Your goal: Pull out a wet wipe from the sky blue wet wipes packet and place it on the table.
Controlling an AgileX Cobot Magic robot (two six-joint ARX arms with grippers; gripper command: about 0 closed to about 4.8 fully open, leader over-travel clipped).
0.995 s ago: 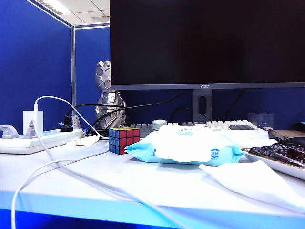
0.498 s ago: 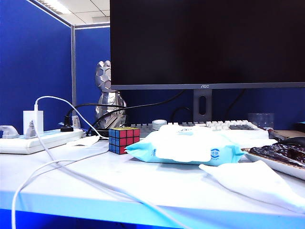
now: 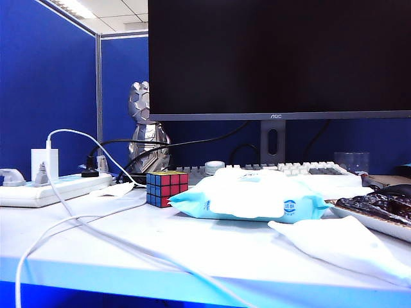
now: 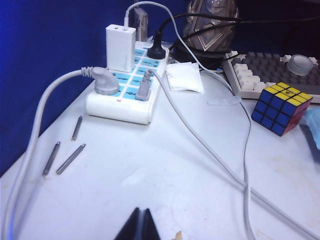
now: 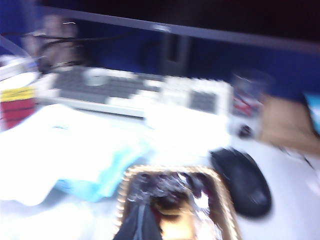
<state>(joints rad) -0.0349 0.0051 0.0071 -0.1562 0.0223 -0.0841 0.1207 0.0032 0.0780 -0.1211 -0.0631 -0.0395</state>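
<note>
Two grippers: both are seen only in their own wrist views, neither in the exterior view.
Left gripper [image 4: 141, 225]: its dark fingertips are pressed together into a point, nothing held; it is hung above a bare patch of the table [image 4: 150, 170], with the power strip [image 4: 127, 82] beyond it.
Right gripper [image 5: 139, 225]: its tips are seen closed together, nothing between them; the view is blurred; it is placed above a gold-rimmed tray [image 5: 175, 200] of dark contents, beside a black mouse [image 5: 245, 182].
Packet [image 3: 250, 196]: laid flat on the table, mid-desk, in front of the keyboard [image 3: 282, 169], white flap label upward, round blue logo toward its right end.
Wipe [image 3: 340, 244]: laid on the table in soft folds, in front of and to the right of the packet, near the tray; whether packet and wipe touch cannot be told.
Cube [image 3: 166, 188]: set just left of the packet, close to its crimped end.
Cables [image 3: 96, 234]: white leads are run across the table's left part.
Monitor [image 3: 279, 58]: stood behind the keyboard, screen dark.
</note>
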